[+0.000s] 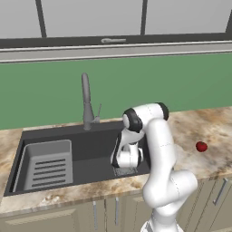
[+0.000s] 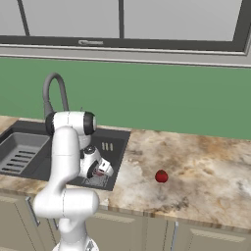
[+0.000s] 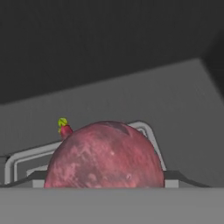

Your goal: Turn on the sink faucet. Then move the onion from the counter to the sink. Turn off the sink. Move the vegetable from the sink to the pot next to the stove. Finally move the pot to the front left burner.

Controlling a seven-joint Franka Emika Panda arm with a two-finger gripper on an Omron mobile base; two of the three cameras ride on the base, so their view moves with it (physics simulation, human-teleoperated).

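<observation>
Evidently the gripper (image 1: pixel 125 169) hangs low in the sink (image 1: pixel 90 136) to lift the vegetable (image 3: pixel 105 154) for the pot; jaws clamped or apart, I cannot tell.

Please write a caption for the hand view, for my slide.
Close-up of the reddish onion before the drain grate, inside the dark grey sink.

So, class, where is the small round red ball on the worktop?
In both base views the red ball lies on the beige marbled counter, right of the dark sink basin.
</observation>
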